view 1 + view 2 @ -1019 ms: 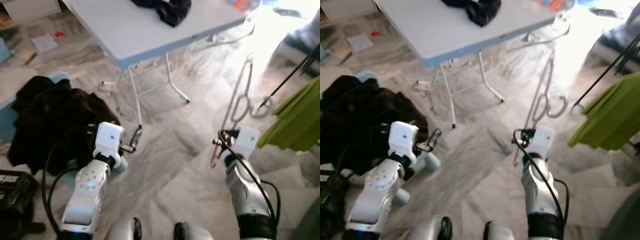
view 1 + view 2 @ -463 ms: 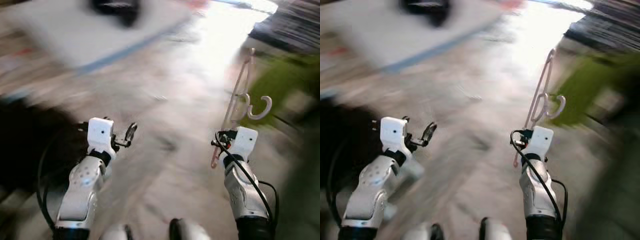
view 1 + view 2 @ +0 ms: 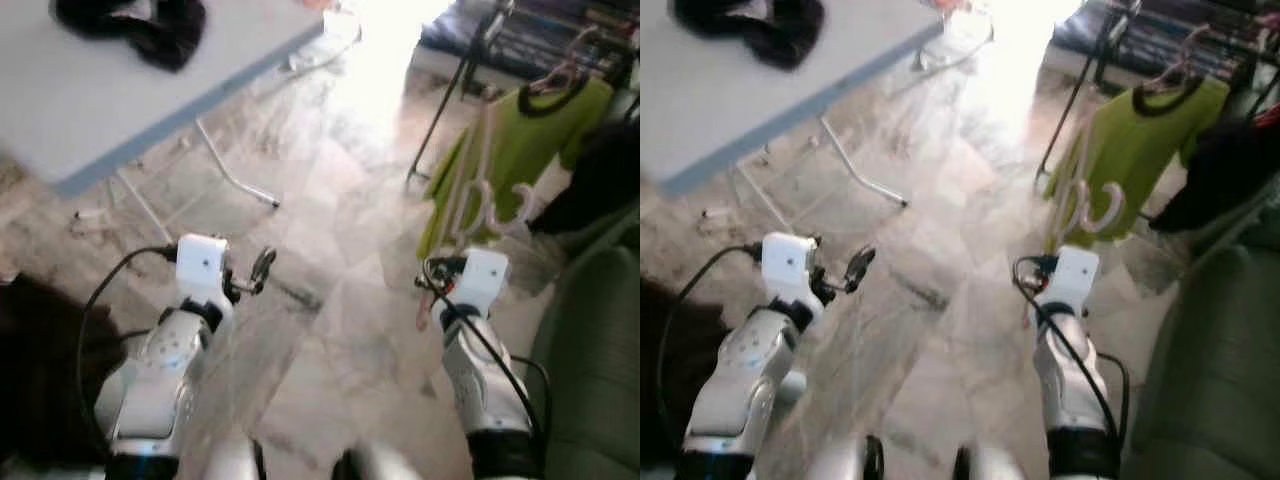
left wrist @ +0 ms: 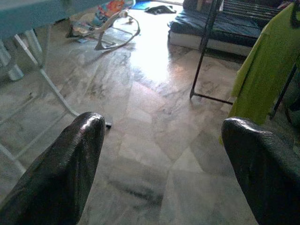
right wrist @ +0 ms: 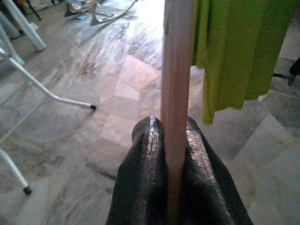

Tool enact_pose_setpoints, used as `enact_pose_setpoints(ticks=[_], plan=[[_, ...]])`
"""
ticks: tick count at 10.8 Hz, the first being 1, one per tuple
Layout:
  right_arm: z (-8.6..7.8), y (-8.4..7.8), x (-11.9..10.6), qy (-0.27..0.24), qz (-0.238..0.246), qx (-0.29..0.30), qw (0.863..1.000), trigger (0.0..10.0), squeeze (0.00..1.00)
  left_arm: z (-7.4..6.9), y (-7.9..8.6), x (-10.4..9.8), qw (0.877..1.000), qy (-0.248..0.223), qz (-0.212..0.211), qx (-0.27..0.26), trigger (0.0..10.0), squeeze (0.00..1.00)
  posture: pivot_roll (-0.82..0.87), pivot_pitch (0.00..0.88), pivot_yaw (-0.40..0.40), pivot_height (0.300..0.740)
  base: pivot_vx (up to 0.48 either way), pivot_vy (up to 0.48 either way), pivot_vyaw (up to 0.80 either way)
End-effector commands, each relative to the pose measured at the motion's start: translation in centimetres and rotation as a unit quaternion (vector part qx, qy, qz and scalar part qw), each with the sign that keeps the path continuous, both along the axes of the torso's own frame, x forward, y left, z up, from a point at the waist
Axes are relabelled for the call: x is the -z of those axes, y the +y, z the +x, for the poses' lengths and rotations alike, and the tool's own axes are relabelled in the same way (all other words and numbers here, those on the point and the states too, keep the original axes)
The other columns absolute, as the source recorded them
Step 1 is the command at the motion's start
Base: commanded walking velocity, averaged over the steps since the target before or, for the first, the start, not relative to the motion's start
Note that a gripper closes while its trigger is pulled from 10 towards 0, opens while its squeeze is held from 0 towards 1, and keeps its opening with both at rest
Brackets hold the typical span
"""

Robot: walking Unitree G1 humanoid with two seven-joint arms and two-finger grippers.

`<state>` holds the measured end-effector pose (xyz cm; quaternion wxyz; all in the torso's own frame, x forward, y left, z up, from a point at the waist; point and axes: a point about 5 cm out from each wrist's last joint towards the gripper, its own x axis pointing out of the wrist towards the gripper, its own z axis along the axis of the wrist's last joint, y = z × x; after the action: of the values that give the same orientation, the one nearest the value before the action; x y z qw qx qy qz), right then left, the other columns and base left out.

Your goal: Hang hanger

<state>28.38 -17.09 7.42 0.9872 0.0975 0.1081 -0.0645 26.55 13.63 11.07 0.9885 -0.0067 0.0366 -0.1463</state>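
While the pink hanger (image 3: 478, 195) stands clamped in the right pincer (image 5: 174, 140), its long axis runs up and away from the wrist, with the hook (image 3: 520, 212) curling out near the middle toward the robot's right. In the right wrist view the two black fingers (image 5: 146, 154) press together on the hanger's flat pink bar, so the grip looks firm. Beyond the hanger, ahead and to the right, a green shirt (image 3: 525, 150) hangs on another pink hanger (image 3: 562, 75) from a dark clothes rack (image 3: 470, 60), whose leg meets the marble floor (image 3: 330, 200). That rack is my guess for where the hanger belongs; it lies up and forward-right of the right pincer, so the right arm is the nearer one, and the hook probably needs raising to the rail. The left pincer (image 4: 159, 140) hovers over the floor with its fingers apart, holding nothing. A grey desk (image 3: 90, 110) carrying dark clothing (image 3: 135, 25) stands off to the left.
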Motion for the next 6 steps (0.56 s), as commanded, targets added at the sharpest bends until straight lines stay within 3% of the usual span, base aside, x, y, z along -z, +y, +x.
enact_pose_setpoints(ticks=[1,6], plan=[[-0.38,-1.31,0.06,0.003,-0.014,0.023,1.000,10.0,0.00,-0.10,-0.64,0.00,1.000,0.002,-0.004,0.012,10.0,0.00,-0.03,0.117,-0.034,0.740,0.379,0.292,0.00],[-0.08,-1.22,0.07,0.005,-0.014,0.025,1.000,10.0,0.00,0.21,-0.77,-0.06,1.000,0.011,-0.006,0.012,10.0,0.00,-0.03,0.116,-0.033,0.740,0.341,0.334,0.00]])
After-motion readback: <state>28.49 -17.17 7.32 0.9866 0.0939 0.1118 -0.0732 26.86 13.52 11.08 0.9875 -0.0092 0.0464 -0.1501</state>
